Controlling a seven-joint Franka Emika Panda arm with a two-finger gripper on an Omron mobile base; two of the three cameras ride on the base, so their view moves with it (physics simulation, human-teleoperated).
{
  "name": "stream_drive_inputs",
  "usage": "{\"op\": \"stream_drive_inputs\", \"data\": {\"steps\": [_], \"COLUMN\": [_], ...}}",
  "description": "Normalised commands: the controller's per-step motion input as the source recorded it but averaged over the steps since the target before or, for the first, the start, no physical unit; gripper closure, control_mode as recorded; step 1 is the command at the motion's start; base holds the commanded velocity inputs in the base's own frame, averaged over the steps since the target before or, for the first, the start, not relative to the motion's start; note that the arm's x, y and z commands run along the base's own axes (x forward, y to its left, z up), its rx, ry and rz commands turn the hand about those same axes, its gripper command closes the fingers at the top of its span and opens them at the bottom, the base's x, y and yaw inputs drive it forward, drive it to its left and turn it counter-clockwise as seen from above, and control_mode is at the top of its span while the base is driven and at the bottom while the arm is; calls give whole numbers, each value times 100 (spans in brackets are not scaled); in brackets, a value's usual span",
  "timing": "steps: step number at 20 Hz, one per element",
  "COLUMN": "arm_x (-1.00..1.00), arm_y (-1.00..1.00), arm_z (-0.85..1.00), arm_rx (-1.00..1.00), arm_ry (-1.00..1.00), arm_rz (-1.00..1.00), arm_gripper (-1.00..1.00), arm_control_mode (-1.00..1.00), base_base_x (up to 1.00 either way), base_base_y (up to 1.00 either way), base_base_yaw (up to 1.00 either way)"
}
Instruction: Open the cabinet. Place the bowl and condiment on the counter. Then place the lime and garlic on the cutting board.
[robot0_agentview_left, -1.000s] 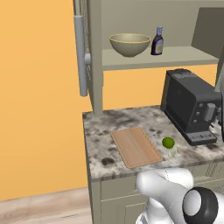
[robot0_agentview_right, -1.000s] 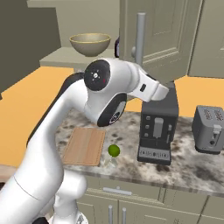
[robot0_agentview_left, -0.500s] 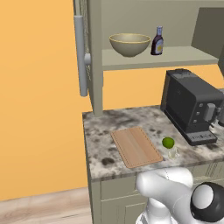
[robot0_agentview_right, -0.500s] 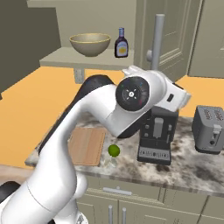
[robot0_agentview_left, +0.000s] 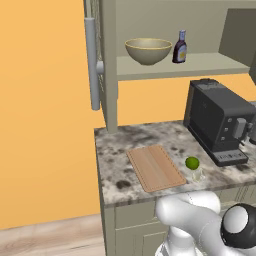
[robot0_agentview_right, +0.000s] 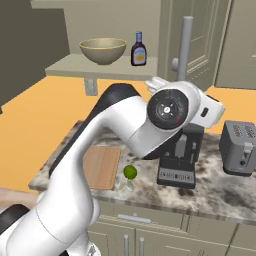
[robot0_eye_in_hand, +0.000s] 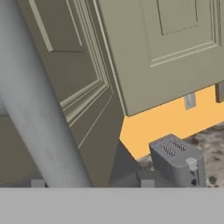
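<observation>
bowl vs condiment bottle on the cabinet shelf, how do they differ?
Shape: the bowl is wide, round and open-topped; the condiment bottle is narrow and upright with a cap.
Colour: the bowl is beige-olive with a lighter rim; the bottle is dark with a purple-blue neck and a yellowish label.
Place: the bowl sits left of the bottle in the left base view, apart from it.
Shared: both stand on the open cabinet's shelf.

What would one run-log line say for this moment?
cabinet: open | bowl, condiment: on shelf | lime, garlic: on counter beside cutting board
</observation>
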Motion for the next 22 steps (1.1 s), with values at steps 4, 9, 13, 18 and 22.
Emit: {"op": "stream_drive_inputs", "data": {"steps": [4,9,13,18,22], "arm_x": [-90,-100,-100,-100,-100], "arm_y": [0,0,-9,-28,-42], "arm_z": [0,0,0,0,0], "arm_rx": [0,0,0,0,0], "arm_ry": [0,-2,-8,-11,-13], "arm_rz": [-12,-12,-9,-4,0], "arm_gripper": [-100,-100,-100,-100,-100], "arm_control_mode": [-100,-100,-100,-100,-100], "base_base_x": [0,0,0,0,0], "base_base_y": [0,0,0,0,0], "base_base_yaw": [0,0,0,0,0]}}
